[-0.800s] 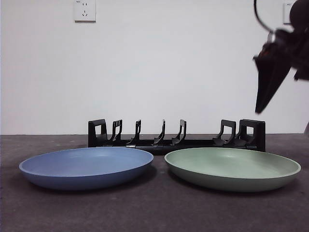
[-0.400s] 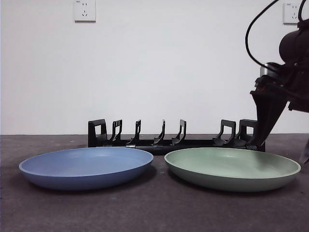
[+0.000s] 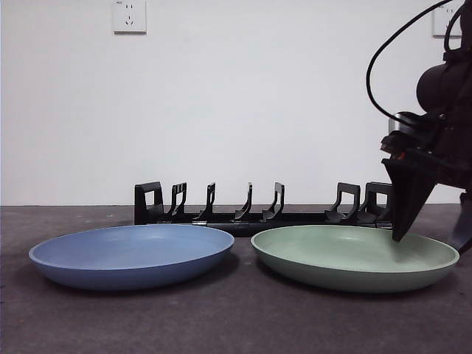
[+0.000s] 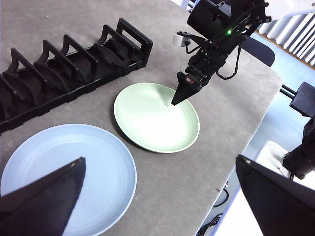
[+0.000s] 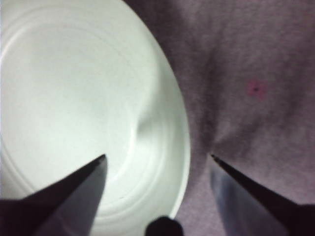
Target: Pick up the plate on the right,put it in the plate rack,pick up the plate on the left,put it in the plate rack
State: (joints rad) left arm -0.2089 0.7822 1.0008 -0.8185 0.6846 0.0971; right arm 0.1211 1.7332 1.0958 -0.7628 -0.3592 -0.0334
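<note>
The green plate (image 3: 354, 254) lies on the right and the blue plate (image 3: 133, 254) on the left, both flat on the table. Behind them the black plate rack (image 3: 251, 217) holds nothing. My right gripper (image 3: 431, 243) has come down at the green plate's right side. In the right wrist view it (image 5: 157, 156) is open, one jaw over the green plate (image 5: 74, 98) and the other over bare table, so the rim sits between them. My left gripper (image 4: 160, 159) hangs open high above the table, looking down on the green plate (image 4: 147, 118), the blue plate (image 4: 64, 172), the rack (image 4: 64, 69) and the right gripper (image 4: 179, 96).
The grey table (image 4: 221, 147) ends just beyond the green plate on the right arm's side. A wall socket (image 3: 130, 16) is on the white wall behind. A black cable (image 3: 376, 66) loops above the right arm.
The right gripper has come down from high at the right to the green plate's right rim. Plates and rack have not moved.
</note>
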